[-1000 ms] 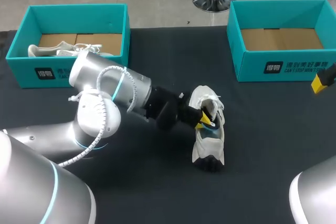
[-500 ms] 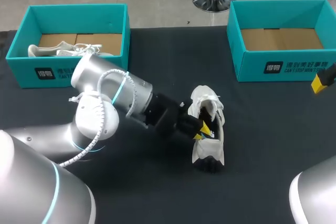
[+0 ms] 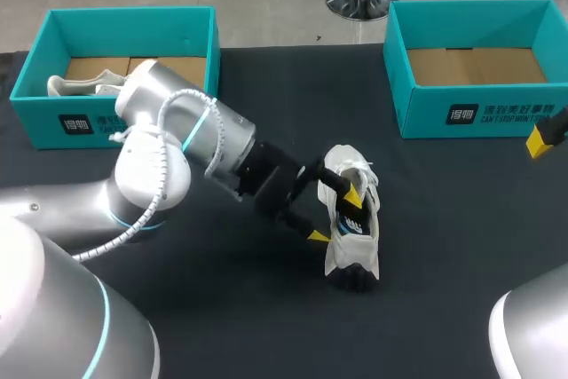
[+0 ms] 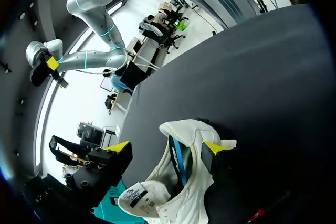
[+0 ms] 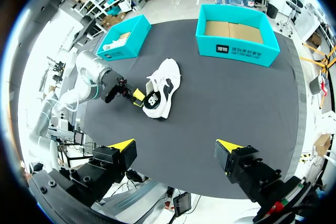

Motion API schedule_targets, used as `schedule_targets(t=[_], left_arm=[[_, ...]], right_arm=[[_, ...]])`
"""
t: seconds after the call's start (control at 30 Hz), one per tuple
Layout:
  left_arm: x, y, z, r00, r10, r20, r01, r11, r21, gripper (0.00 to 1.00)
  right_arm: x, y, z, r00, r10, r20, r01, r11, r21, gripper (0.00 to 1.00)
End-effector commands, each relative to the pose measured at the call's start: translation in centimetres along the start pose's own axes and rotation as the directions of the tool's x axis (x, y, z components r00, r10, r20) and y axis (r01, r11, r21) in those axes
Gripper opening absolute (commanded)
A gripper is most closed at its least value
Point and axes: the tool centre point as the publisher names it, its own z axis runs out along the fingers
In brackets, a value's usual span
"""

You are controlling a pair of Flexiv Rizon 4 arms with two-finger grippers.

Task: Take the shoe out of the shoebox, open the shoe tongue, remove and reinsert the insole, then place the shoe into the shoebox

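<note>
A white shoe (image 3: 351,230) with a dark sole lies in the middle of the black table (image 3: 222,308), outside both boxes. My left gripper (image 3: 335,216) stands open at it. One yellow tip rests at the shoe's opening and the other hangs just off the shoe's left side. In the left wrist view the shoe (image 4: 184,192) sits between the spread fingers of the left gripper (image 4: 167,147), and a blue strip (image 4: 177,158) shows inside its opening. My right gripper (image 5: 175,145) is open and empty, high above the table, far from the shoe (image 5: 163,85).
A teal shoebox (image 3: 53,86) at the back left holds another white shoe (image 3: 98,86). A second teal shoebox (image 3: 417,113) stands at the back right with only cardboard inside. The right gripper (image 3: 541,141) shows at the right edge.
The left gripper has gone from shut at the shoe's opening to wide open. Its wrist has drawn back a little. The shoe stays where it was, and the right arm has not moved.
</note>
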Motion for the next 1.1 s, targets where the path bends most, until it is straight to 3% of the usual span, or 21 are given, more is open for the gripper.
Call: schedule_targets(t=[0.03, 0.13, 0.2, 0.6, 0.63, 0.73, 0.77, 0.8, 0.9, 1.1], left_arm=[[0.1, -0.5, -1.6, 0.931, 0.004, -0.364, -0.003, 1.0, 0.004, 1.0], [2.0, -1.0, -2.8, 0.821, -0.015, -0.57, -0.019, 0.998, -0.053, 1.0], [2.7, -1.2, -3.7, 0.801, -0.065, -0.595, 0.001, 0.994, -0.106, 1.0], [2.7, -1.2, -3.7, 0.801, -0.065, -0.595, 0.001, 0.994, -0.106, 1.0], [2.1, -1.2, -3.9, 0.793, -0.065, -0.605, -0.033, 0.988, -0.148, 1.0], [0.9, -0.9, -3.9, 0.778, -0.068, -0.624, -0.037, 0.988, -0.153, 1.0], [0.6, -0.7, -3.9, 0.778, -0.067, -0.625, -0.038, 0.987, -0.154, 0.41], [0.4, -0.5, -3.8, 0.779, -0.043, -0.625, -0.049, 0.991, -0.128, 0.0], [0.0, 0.0, -3.7, 0.782, -0.025, -0.623, -0.03, 0.996, -0.078, 0.0], [0.4, 0.6, -2.4, 0.762, -0.02, -0.648, -0.019, 0.998, -0.053, 0.0]], right_arm=[[0.1, 0.3, -0.1, 1.0, 0.001, 0.002, -0.001, 1.0, 0.008, 1.0], [0.1, 0.3, -0.1, 1.0, 0.001, 0.002, -0.001, 1.0, 0.008, 1.0], [0.1, 0.3, -0.1, 1.0, 0.001, 0.002, -0.001, 1.0, 0.008, 1.0], [0.1, 0.3, -0.1, 1.0, 0.001, 0.002, -0.001, 1.0, 0.008, 1.0], [0.1, 0.3, -0.1, 1.0, 0.001, 0.002, -0.001, 1.0, 0.008, 1.0], [0.1, 0.3, -0.1, 1.0, 0.001, 0.002, -0.001, 1.0, 0.008, 1.0], [0.1, 0.3, -0.1, 1.0, 0.001, 0.002, -0.001, 1.0, 0.008, 1.0], [0.1, 0.3, -0.1, 1.0, 0.001, 0.002, -0.001, 1.0, 0.008, 1.0], [0.1, 0.3, -0.1, 1.0, 0.001, 0.002, -0.001, 1.0, 0.008, 1.0], [0.1, 0.3, -0.1, 1.0, 0.001, 0.002, -0.001, 1.0, 0.008, 1.0]])
